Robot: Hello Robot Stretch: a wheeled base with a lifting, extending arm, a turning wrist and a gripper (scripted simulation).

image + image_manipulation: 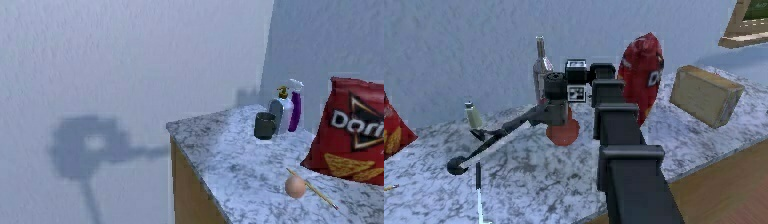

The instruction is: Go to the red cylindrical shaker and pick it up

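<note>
Two thin fingers [496, 140] of the tool [460, 163] slant down toward the arm side view's left, low over the speckled bench [534, 195]. Their setting cannot be told, nor whether the tool holds anything. A squat red object [564, 131] stands on the bench at the root of the fingers, just under the tool's dark body and just left of the arm [624, 150]. Whether the two touch cannot be told. It lies well right of the fingertips. A pale grey bottle [541, 62] rises behind the tool. A small pale shaker [474, 116] stands near the fingers, up and left of them. A red crisp bag [644, 70] stands right of the arm.
</note>
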